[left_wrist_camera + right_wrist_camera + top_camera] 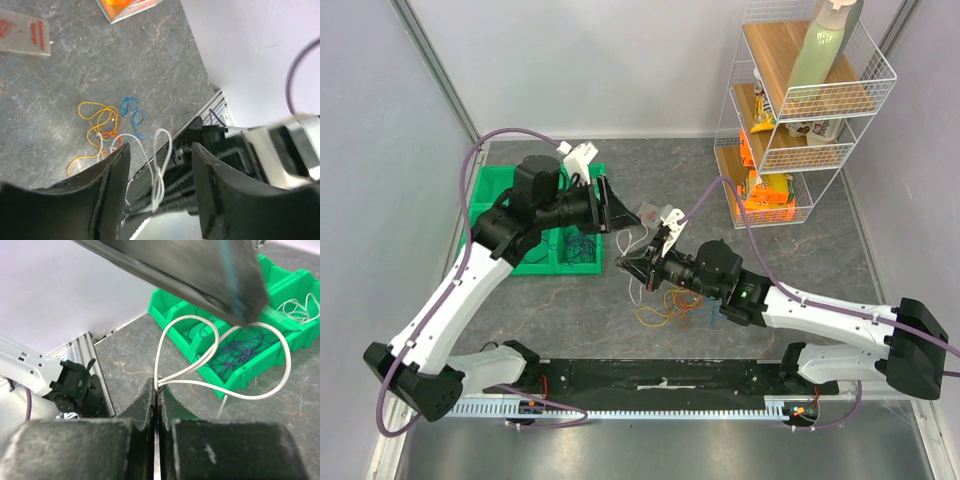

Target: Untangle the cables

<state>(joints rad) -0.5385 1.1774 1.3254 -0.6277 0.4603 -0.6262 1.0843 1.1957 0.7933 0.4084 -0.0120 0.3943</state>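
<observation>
Pinched shut, the right gripper (157, 395) is clamping a white cable (289, 360) high above the middle of the table (820, 250), the strand curling out from its black fingertips in two wide loops. Facing it, the left gripper (160, 150) is hovering with its jaws standing partly apart; a loop of the white cable is hanging in the gap between them, and neither finger is pressing on it. Below the two grippers, a yellow cable (95, 104), an orange-red cable (111, 134) and a blue cable (131, 106) are lying loosely overlapped on the grey surface, toward its near edge. Along the left edge, a green bin (175, 310) is holding dark purple cables (240, 347) in one compartment and pale loops in another. At the far right corner, a wire shelf (800, 110) is standing stocked with packets.
</observation>
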